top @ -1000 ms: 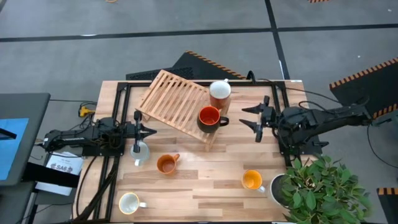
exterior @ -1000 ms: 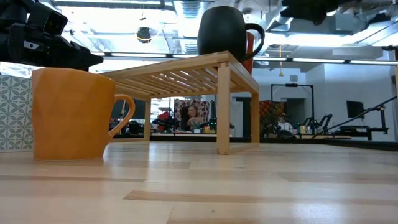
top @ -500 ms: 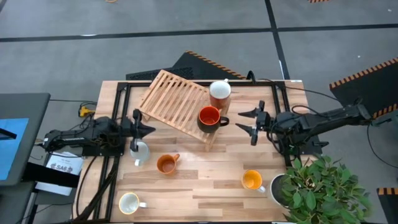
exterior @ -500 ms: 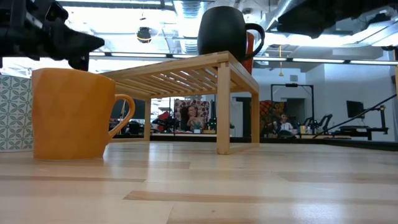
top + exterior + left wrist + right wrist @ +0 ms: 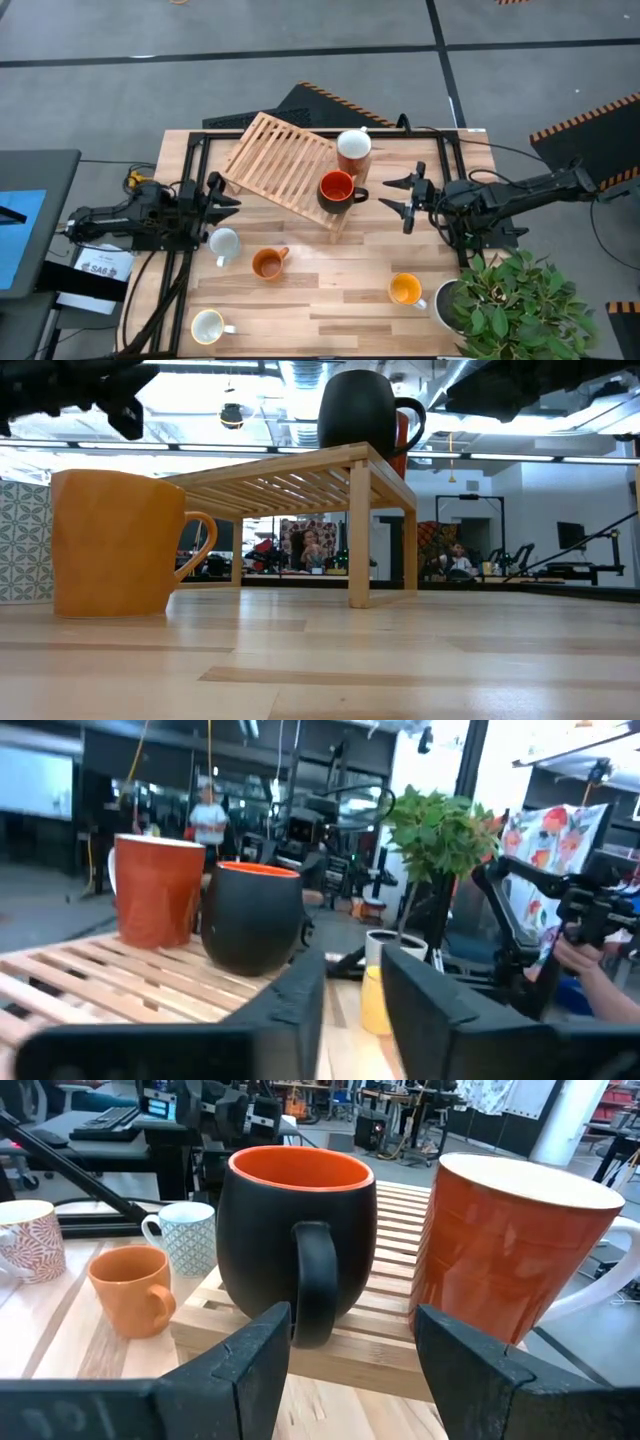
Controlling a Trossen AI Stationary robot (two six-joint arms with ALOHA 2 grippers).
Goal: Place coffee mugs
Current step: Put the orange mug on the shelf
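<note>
Currently, mugs on rack: a rounded matte dark mug (image 5: 337, 190) with glossy red inside and a straight-sided terracotta mug (image 5: 353, 150) with white inside stand side by side on the slatted wooden rack (image 5: 285, 165).
Mugs on table: the brownish-orange mug (image 5: 267, 263) sits near the middle of the table; the pale blue-grey mug (image 5: 224, 243), finely patterned, stands just left of it; the cream-white mug (image 5: 207, 325) is at the front left; the bright orange-yellow mug (image 5: 405, 290) is at the front right, beside the white pot.
Left gripper (image 5: 217, 196): at the left edge, just behind the blue-grey mug, fingers slightly apart, nothing between them.
Right gripper (image 5: 407, 194): just right of the dark mug, facing it, fingers wide apart, empty.
Table (image 5: 330, 300): pale wood-grain planks, smooth.
Plant (image 5: 520, 295): green, leafy, at the front right corner.
</note>
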